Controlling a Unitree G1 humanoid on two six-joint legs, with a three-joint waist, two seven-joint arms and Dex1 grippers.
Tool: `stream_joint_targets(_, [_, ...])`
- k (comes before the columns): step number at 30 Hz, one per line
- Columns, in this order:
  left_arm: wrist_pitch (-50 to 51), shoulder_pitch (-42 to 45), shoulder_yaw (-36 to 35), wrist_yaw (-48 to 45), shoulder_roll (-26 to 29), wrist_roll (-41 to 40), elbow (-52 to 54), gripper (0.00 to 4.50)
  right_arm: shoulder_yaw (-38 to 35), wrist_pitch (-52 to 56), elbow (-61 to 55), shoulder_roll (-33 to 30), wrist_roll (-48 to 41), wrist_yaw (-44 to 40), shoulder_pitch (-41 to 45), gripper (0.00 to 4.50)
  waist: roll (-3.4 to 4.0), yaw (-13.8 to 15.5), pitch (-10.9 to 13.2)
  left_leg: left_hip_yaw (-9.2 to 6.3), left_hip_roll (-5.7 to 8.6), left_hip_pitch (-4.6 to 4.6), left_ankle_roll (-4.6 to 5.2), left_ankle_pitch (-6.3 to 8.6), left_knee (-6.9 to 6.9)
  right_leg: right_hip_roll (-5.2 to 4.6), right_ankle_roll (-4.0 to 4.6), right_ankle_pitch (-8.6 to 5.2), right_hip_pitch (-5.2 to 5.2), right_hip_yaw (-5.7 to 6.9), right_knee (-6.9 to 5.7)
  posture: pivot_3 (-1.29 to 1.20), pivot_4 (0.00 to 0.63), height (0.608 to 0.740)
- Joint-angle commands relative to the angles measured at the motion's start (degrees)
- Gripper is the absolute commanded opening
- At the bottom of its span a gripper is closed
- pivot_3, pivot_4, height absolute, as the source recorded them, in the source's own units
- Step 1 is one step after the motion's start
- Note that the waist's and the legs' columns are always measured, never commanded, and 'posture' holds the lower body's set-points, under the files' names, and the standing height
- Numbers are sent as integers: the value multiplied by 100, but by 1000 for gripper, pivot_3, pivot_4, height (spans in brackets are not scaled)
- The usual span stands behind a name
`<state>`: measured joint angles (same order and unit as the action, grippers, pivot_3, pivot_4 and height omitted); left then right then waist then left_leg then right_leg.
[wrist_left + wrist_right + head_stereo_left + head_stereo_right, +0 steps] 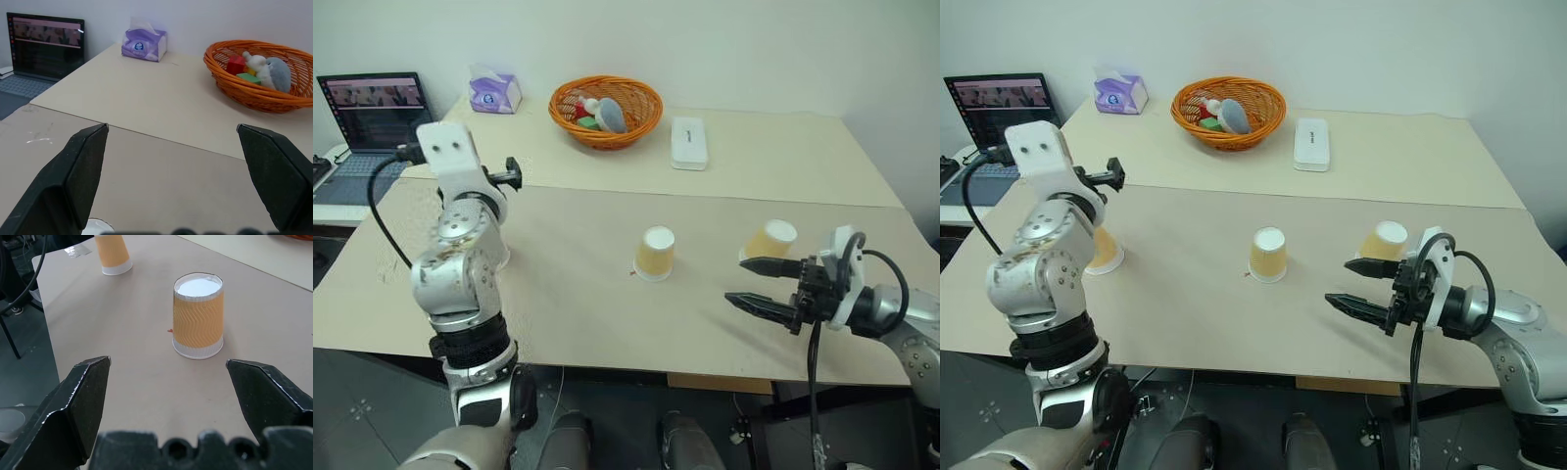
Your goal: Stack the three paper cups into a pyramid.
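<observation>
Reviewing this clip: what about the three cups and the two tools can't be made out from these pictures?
- Left cup: right eye view, mostly hidden behind the left arm; base and rim unclear.
- Same cup in the left wrist view: a white sliver, cut off by the edge, between the left tool fingers.
- Right cup: head views, lower part hidden by the right tool; upright or tilted, can't tell.
- Middle cup: fully visible, upside down.

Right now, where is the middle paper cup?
The middle paper cup stands upside down near the table's centre, between both arms, with the orange basket farther back.
</observation>
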<state>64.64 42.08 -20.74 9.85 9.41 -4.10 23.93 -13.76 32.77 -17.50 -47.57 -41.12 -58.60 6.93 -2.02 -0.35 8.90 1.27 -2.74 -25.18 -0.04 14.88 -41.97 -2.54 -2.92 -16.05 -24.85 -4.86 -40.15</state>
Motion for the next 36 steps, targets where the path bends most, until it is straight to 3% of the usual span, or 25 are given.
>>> stream_joint_targets(1, [223,-107,-144,159,63,137,363,4491,-30,-161,2,25,36,-70,148,4500,0,-20,0,0,0,0,0,0,0,0,0,0,0,0,-1,0,150,675])
stream_joint_targets(14, [-346,-1375,-226,205,-59,284,250,4491,11,-183,137,55,104,-206,288,4500,0,-27,0,-1,0,0,-2,-1,0,-2,2,1,-1,1,-2,0,150,675])
stream_joint_targets(36, [-1038,-1321,-87,202,-145,221,-235,4491,-207,-107,71,-36,69,-198,224,4500,1,-32,-1,0,0,3,-2,-1,0,-2,2,1,2,1,-4,0,150,675])
